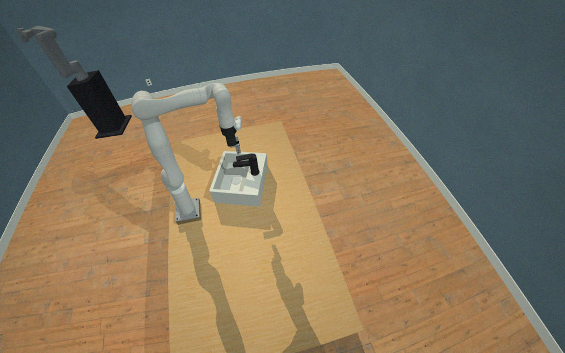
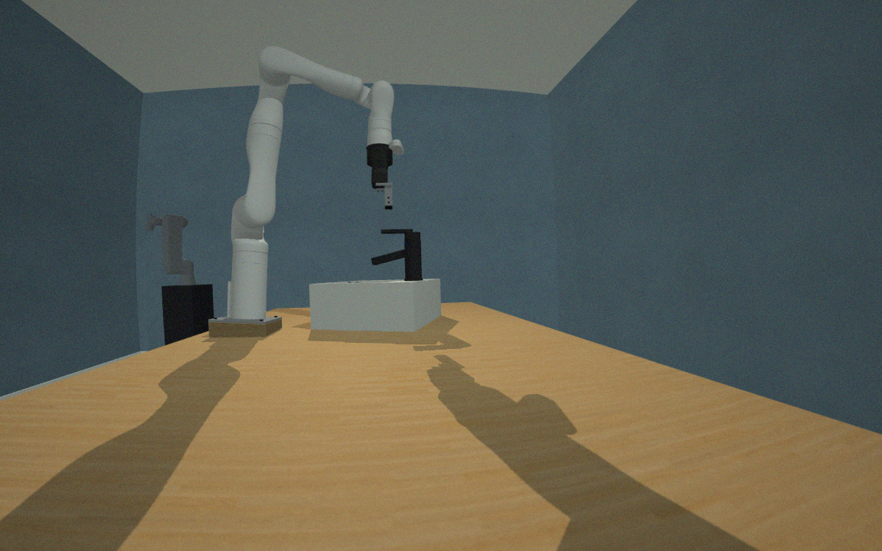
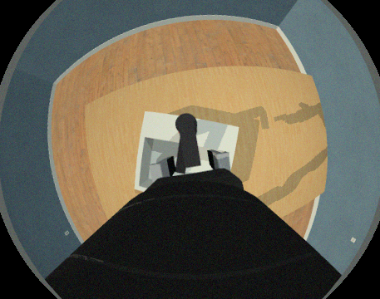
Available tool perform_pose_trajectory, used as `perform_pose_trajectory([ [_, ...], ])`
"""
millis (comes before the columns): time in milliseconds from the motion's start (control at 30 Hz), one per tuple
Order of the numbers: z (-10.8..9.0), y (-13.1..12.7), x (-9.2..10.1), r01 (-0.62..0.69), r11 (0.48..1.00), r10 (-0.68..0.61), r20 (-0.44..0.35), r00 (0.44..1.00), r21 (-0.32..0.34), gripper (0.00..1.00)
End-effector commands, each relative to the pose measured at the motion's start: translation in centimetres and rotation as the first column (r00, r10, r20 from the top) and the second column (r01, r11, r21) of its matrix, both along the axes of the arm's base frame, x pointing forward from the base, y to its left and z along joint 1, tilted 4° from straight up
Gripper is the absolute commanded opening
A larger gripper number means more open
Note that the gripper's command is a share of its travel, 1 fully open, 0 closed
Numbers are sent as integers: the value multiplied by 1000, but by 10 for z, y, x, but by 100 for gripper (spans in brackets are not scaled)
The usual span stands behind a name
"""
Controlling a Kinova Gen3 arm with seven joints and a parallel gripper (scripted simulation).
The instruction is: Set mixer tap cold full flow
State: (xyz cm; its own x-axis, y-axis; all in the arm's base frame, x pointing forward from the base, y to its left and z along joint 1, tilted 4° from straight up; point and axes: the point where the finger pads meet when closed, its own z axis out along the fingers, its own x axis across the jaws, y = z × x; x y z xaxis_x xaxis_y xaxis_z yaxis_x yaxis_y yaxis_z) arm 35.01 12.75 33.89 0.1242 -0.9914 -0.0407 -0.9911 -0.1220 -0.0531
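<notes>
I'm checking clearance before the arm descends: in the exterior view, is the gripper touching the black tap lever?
No, the gray gripper hangs above the black tap lever, with blue wall visible between.

A pale wooden table [image 1: 249, 272] [image 2: 430, 438] [image 3: 115, 108] is carrying a white basin [image 1: 236, 198] [image 2: 362, 305] [image 3: 160, 124] and, just beside it, the square base plate [image 1: 196, 204] [image 2: 272, 323] of a white robot arm [image 1: 161, 142] [image 2: 249, 274], with long shadows stretching across the light-brown grain.
</notes>
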Motion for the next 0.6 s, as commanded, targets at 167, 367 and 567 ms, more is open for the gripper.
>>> perform_pose_trajectory([
  [167,0,0,0,0,1000,0,2,1000,1,100],
  [367,-4,0,0,1,1000,-1,2,1000,1,100],
  [567,-8,1,0,1,1000,-1,2,1000,1,100],
])
